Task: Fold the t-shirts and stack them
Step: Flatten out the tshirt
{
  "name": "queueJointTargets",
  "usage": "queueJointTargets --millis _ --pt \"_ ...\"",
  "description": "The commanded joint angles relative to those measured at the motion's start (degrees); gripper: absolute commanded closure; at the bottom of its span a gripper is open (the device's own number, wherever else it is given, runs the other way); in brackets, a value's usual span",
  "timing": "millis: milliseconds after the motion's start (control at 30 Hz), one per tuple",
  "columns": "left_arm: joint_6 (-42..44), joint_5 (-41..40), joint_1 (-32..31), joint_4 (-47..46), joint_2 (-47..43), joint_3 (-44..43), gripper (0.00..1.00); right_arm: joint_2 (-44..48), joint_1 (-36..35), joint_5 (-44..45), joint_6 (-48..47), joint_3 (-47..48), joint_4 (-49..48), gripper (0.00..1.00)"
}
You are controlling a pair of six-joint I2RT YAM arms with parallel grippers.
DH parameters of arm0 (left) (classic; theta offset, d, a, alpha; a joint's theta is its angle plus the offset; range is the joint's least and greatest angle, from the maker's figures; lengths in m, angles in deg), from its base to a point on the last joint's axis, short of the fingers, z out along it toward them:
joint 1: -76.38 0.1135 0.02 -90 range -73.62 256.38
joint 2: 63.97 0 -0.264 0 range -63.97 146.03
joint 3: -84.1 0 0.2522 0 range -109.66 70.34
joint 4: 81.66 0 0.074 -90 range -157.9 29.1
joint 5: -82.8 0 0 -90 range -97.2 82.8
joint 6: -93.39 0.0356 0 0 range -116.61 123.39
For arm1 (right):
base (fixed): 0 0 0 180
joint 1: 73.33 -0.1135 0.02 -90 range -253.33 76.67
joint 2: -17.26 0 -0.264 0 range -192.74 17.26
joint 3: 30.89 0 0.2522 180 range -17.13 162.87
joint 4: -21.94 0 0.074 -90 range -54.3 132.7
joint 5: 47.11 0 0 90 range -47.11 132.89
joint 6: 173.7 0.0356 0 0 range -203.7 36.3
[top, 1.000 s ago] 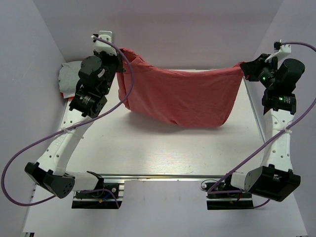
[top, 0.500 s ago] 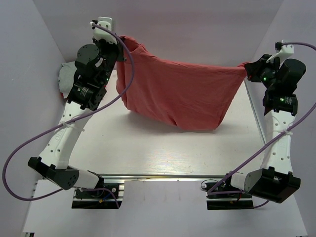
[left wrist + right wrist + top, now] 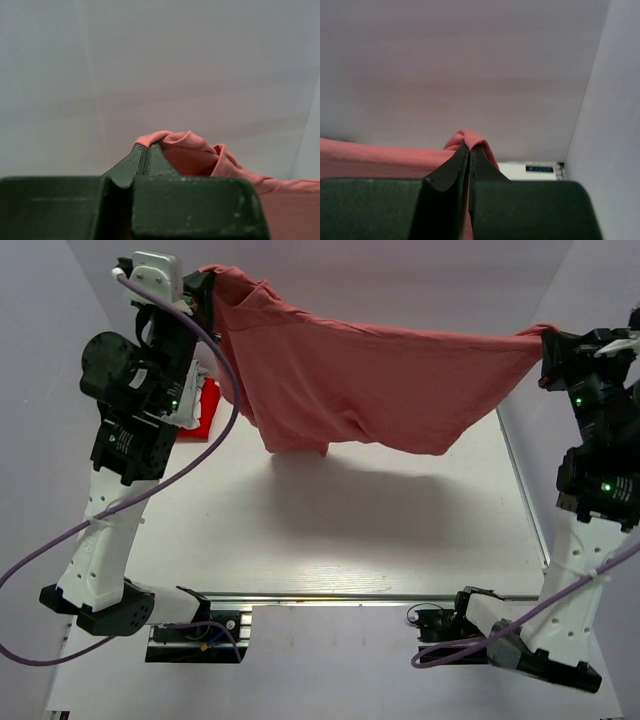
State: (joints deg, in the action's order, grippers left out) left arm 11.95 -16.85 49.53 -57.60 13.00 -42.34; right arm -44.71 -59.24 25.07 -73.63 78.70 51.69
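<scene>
Up at ten o'clock: left end effector (image 3: 207, 288) pinched together on bunched shoulder of salmon-pink t-shirt (image 3: 370, 390), held high, probably to hoist cloth off tabletop (image 3: 380, 540) and spread it flat for folding. Down at nine o'clock, behind left arm (image 3: 125, 440): bright red t-shirt (image 3: 208, 407), folded, part hidden, stacked under grey cloth. Across twelve o'clock: salmon-pink t-shirt strung as sagging band between both grips, round neck near left grip, creased lower folds dangling, seemingly clear of tabletop, shadow underneath. Over at two o'clock: right end effector (image 3: 548, 340) clamped on opposite corner, set wide for tension.
</scene>
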Motion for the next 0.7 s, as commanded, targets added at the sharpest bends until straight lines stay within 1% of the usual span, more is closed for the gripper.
queueJointTargets --millis 0,200,300,467,500,667 --pt "3.9 1.0 0.0 -4.5 -3.7 -2.7 1.00 1.9 0.2 4.6 -0.5 3.0 -4.6 1.00" --pt "6.8 3.1 0.0 -8.3 -6.0 -3.9 1.00 2.8 0.2 7.0 -1.7 6.6 -4.8 1.00" --pt "6.8 5.3 0.0 -7.5 -6.7 -6.1 1.00 4.1 0.1 8.8 -2.7 7.8 -5.2 1.00" --pt "6.8 13.0 0.0 -5.7 -11.0 -7.2 1.00 9.1 0.2 11.6 -4.2 6.5 -5.7 1.00" --pt "6.8 14.3 0.0 -5.6 -12.1 -5.5 1.00 9.7 0.3 11.8 -4.3 5.7 -5.8 1.00" --pt "6.3 20.2 0.0 -5.0 -17.0 -2.1 1.00 15.0 0.2 12.5 -5.1 2.6 -6.5 1.00"
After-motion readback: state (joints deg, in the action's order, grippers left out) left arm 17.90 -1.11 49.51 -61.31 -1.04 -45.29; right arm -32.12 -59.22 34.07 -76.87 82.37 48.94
